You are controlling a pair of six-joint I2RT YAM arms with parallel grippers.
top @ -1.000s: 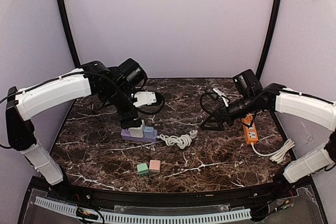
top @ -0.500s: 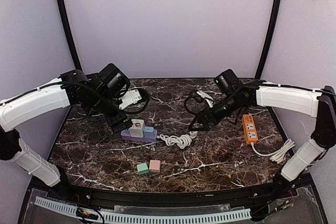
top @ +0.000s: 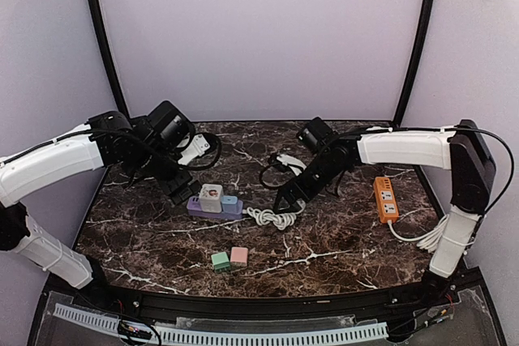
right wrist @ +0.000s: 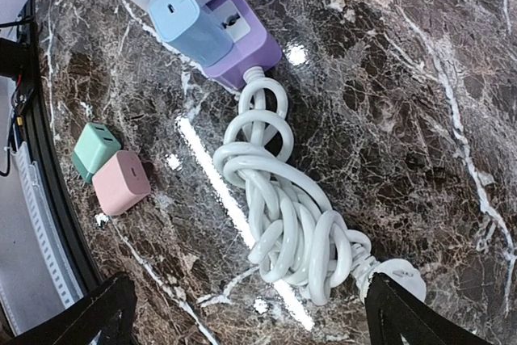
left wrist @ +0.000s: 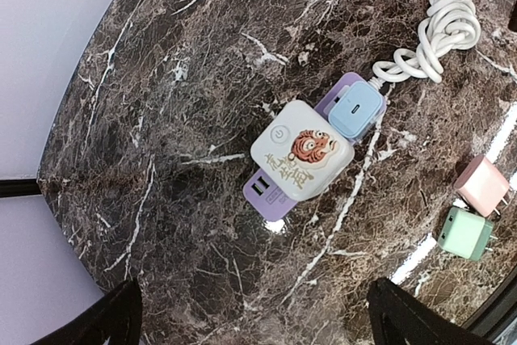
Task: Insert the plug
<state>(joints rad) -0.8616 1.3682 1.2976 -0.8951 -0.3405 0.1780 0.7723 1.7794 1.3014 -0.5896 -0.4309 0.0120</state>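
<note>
Left gripper (top: 178, 190): spread, empty, just left of the strip (top: 194, 207). White plug (top: 211, 196) seated in the strip on the bench (top: 340, 241), blue plug (top: 230, 200) beside it. Right gripper (top: 289, 198): spread, empty, over the coiled cord (top: 272, 216).

Looks like a robotics lab cell: plain lilac walls (top: 259, 38), black frame poles (top: 99, 30), marble-patterned tabletop (top: 146, 232), white robot arms (top: 57, 160) bolted alongside.

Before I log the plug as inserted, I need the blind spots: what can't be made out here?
Purple strip sockets: left wrist view, covered by the white cube and blue charger.
Cord plug pins: right wrist view, turned out of sight.
Orange strip sockets: top view, too small.
</note>
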